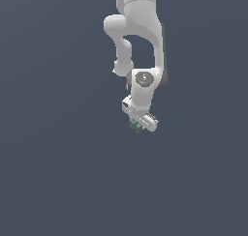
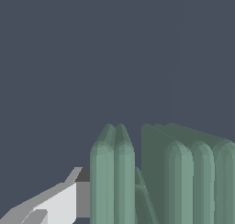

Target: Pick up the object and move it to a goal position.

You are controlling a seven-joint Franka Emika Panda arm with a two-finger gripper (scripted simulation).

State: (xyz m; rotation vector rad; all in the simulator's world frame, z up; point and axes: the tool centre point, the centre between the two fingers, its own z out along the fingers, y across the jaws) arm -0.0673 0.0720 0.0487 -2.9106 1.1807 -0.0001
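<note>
- Dull-green, blocky object (image 2: 160, 177) with a ridged, bumpy surface is seen pressed against one white-and-grey finger (image 2: 69, 198) in the wrist view; the opposite finger is hidden, so whether the grip is closed cannot be told from that view.
- In the exterior view the same green piece (image 1: 135, 126) is seen just under the white gripper (image 1: 139, 121), touching it, with the fingers drawn narrow about it; it is judged to be held.
- The white, jointed robot arm (image 1: 140, 32) is seen hanging down from above, with the hand tilted.
- A plain dark blue-grey background (image 1: 48, 182) is seen all around; no goal marker can be made out, and whether the piece is lifted clear cannot be told.
- Carrying is judged to be the step in hand: pressure should be kept steady, the motion kept smooth, and sharp wrist turns avoided, since the notched faces may be gripped unevenly and slip.
</note>
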